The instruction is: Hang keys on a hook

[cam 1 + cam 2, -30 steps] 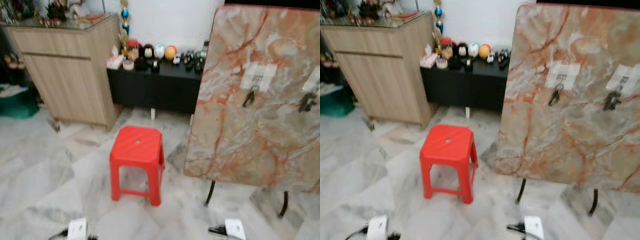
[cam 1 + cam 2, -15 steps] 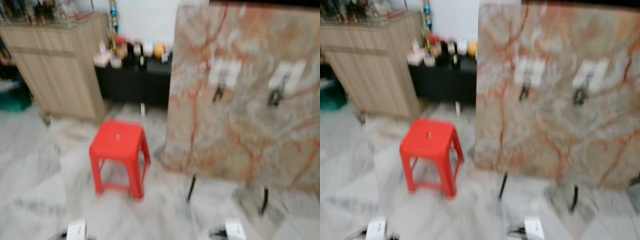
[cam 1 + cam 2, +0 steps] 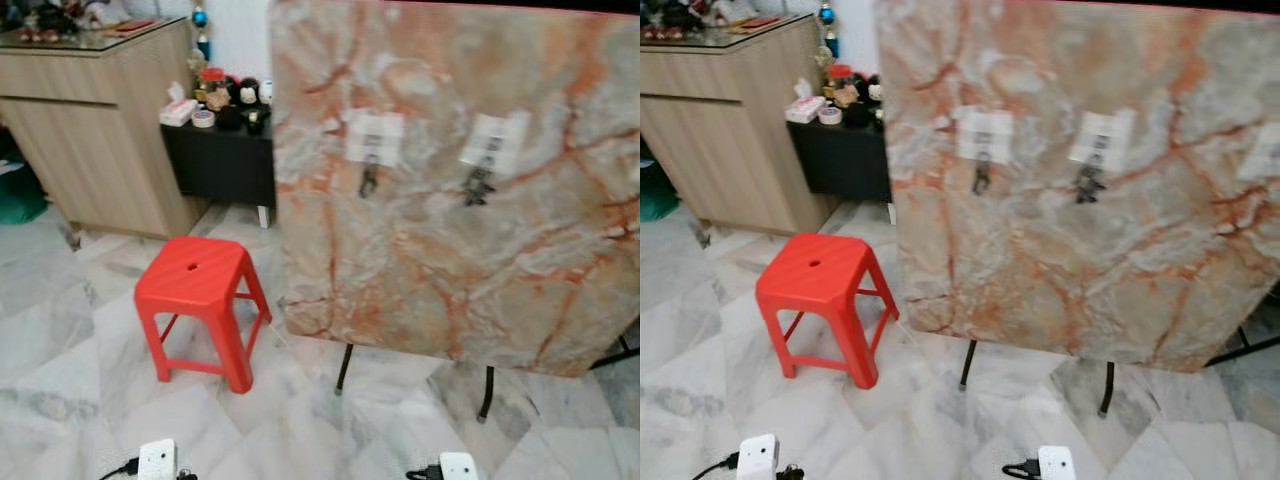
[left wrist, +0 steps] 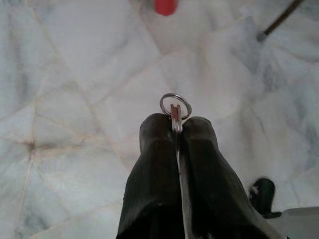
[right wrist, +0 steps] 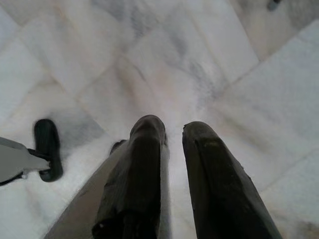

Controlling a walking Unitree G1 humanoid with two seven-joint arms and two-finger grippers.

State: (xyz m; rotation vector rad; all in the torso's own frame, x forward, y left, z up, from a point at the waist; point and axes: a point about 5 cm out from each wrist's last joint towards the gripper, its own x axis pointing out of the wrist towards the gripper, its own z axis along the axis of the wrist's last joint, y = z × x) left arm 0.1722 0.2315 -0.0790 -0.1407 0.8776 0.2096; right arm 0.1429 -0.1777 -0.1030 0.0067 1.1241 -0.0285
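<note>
Marble board (image 3: 450,250) upright, two key sets on its hooks (image 3: 371,158); left gripper (image 4: 175,127) pinches keys (image 4: 175,107) low over floor; right gripper (image 5: 172,132) parted, holding nothing

Marble tabletop (image 3: 1060,250) on edge, two hooks holding keys (image 3: 982,176), red stool (image 3: 822,300) beside

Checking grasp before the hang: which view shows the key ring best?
Left wrist view: the key ring sticks out past the left gripper, whose fingers are shut on it, against the floor. The eye views catch that arm's wrist low down, with no ring to make out there.
</note>
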